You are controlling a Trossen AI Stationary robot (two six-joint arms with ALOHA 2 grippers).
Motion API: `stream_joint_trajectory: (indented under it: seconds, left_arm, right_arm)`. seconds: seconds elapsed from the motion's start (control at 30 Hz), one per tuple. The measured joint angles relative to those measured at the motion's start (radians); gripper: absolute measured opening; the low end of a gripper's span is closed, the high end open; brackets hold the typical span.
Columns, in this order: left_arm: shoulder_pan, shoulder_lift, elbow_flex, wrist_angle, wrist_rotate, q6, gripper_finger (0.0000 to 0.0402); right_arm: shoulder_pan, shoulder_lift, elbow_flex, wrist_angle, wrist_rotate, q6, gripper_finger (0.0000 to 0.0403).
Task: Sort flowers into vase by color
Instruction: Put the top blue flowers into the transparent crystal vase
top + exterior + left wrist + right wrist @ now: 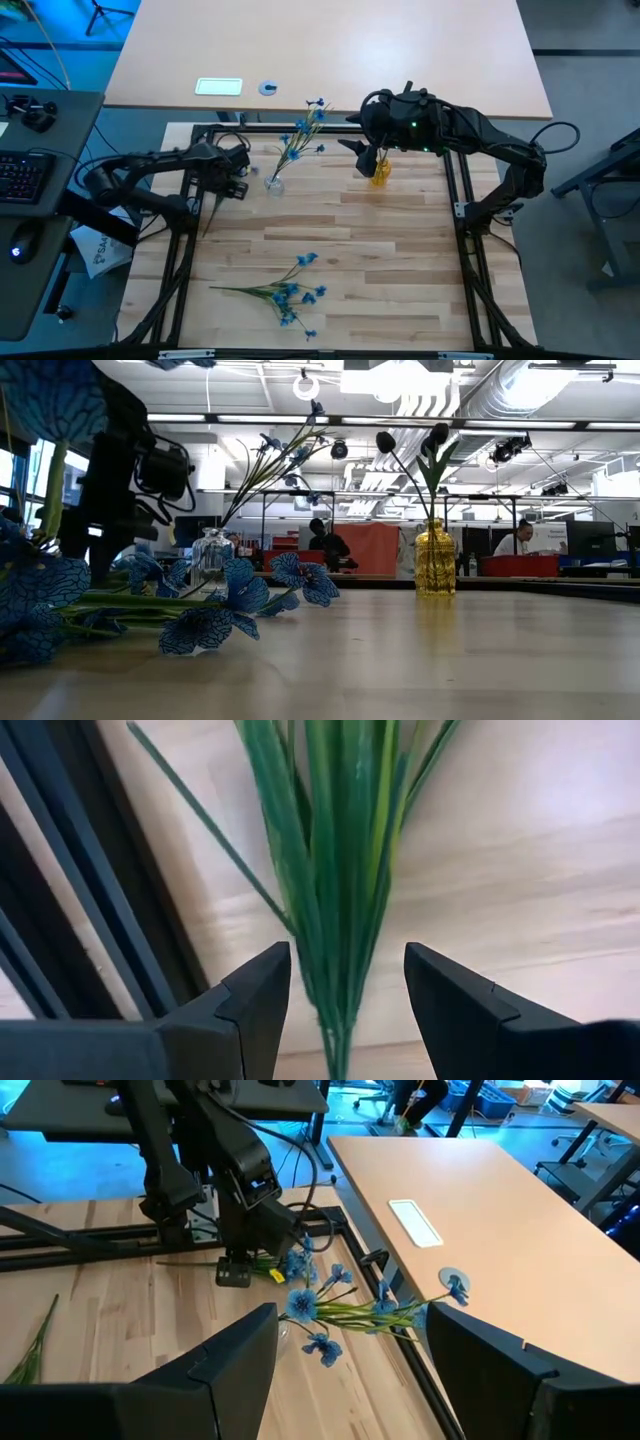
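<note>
A clear vase (273,183) at the far left of the table holds blue flowers (303,128) by their stems. A yellow vase (435,560) at the far middle holds dark buds (386,440). A bunch of blue flowers (288,290) lies flat near the front edge. My left gripper (347,955) points down beside the clear vase. It is open, with a finger on either side of a green leafy stem (335,870) that lies on the wood; the stem's blossom is hidden. My right gripper (350,1370) hangs open, high above the yellow vase.
The dark frame rails (90,920) run close beside my left gripper. Behind the table a tan desk carries a white card (218,86) and a small disc (268,88). People sit in the room beyond (325,540). Bare wood (400,260) lies between the vases and the front bunch.
</note>
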Motion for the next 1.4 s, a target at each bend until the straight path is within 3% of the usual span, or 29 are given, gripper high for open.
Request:
stream_joint_trajectory:
  seconds: [0.77,1.23,1.4]
  left_arm:
    - [0.0,0.013,-0.002,0.033,0.001,0.0,0.0186]
    - [-0.005,0.008,-0.089,0.101,0.021,-0.058,0.0185]
    - [-0.007,0.01,-0.089,0.113,0.056,-0.037,0.013]
  right_arm:
    - [0.0,0.0,0.0,-0.049,-0.005,0.028,0.0252]
    - [0.0,0.0,0.0,-0.052,-0.052,0.045,0.0252]
    - [0.0,0.0,0.0,-0.051,-0.052,0.05,0.0252]
